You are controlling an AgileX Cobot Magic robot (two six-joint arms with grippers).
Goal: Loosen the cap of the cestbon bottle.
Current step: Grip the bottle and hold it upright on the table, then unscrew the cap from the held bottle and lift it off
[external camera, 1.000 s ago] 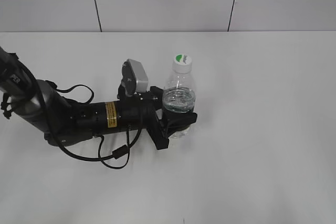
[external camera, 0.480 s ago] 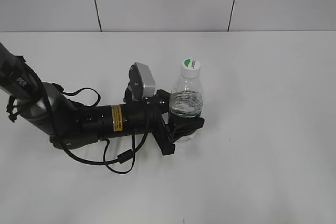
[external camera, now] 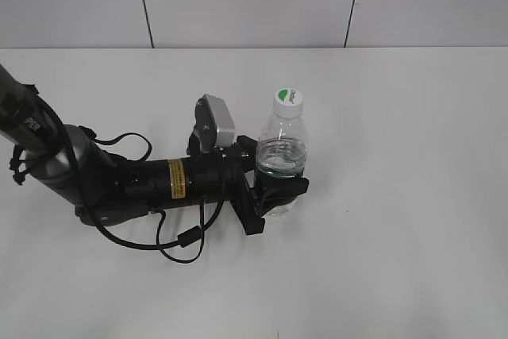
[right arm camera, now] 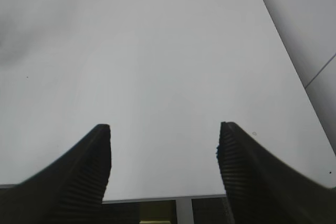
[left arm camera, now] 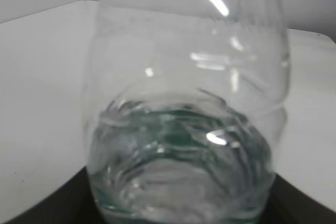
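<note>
The cestbon bottle (external camera: 282, 152) is clear ribbed plastic, partly filled with water, and stands upright at the table's middle. Its white cap (external camera: 290, 99) with a green mark is on top. My left gripper (external camera: 278, 192) is shut on the bottle's lower body, reaching in from the left. In the left wrist view the bottle (left arm camera: 184, 145) fills the frame between the dark jaws. My right gripper (right arm camera: 164, 156) is open and empty over bare white table; it does not show in the exterior view.
The white table (external camera: 413, 196) runs to a grey panelled wall at the back. The left arm and its cables (external camera: 119, 180) lie across the table's left half. The right wrist view shows the table's edge (right arm camera: 157, 199).
My left gripper carried the bottle a little to the right and toward the front between one second and half a second ago. Since then nothing has visibly moved.
</note>
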